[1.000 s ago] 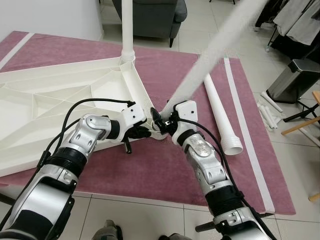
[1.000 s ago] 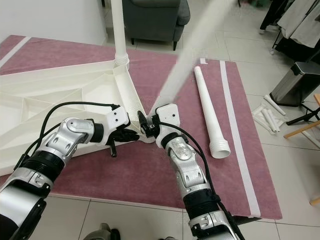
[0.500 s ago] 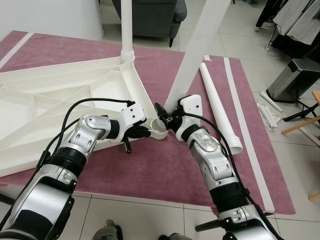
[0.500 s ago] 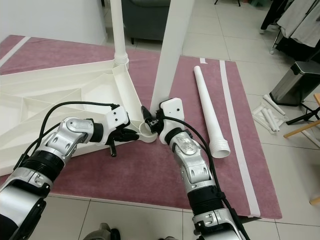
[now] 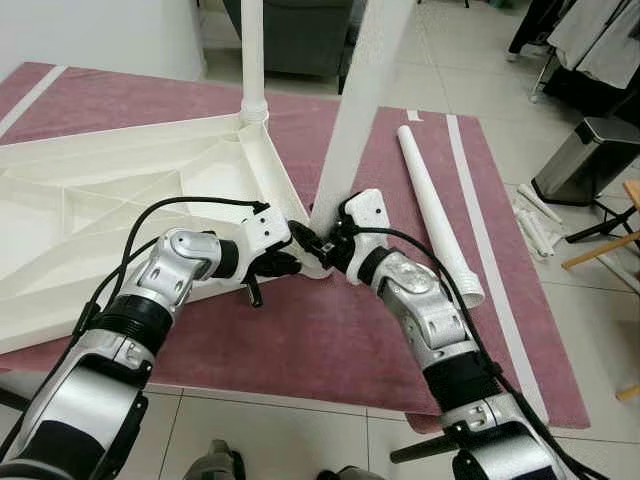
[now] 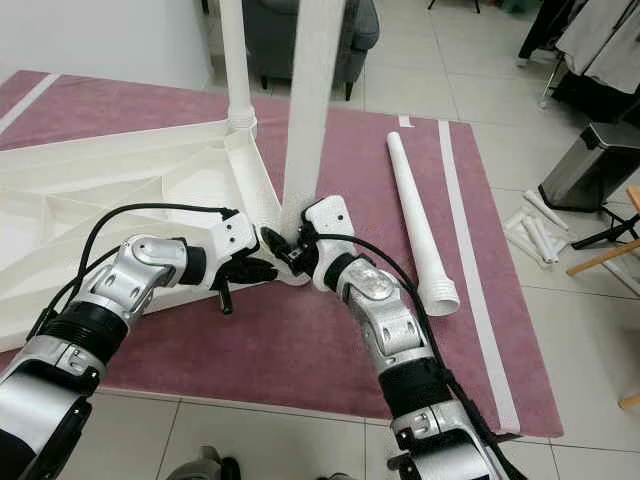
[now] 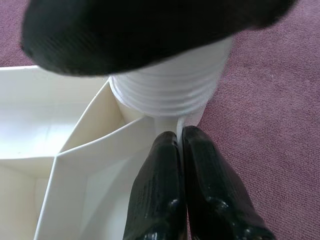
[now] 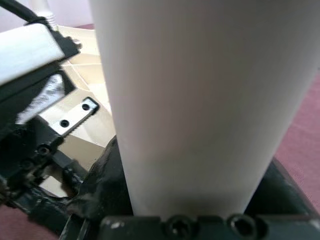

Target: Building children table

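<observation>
The right gripper [image 5: 322, 247] clasps the smooth white tubular leg [image 5: 350, 110] upright over the ribbed tabletop [image 5: 120, 190] corner, where the left gripper [image 7: 180, 145], fingers pressed together, rests.

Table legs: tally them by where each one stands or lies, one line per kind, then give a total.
Standing in the far corner of the tabletop: 1 far leg
Held upright at the near corner by the right gripper: 1 held leg
Lying loose on the rug: 1 loose leg
Total: 3
</observation>
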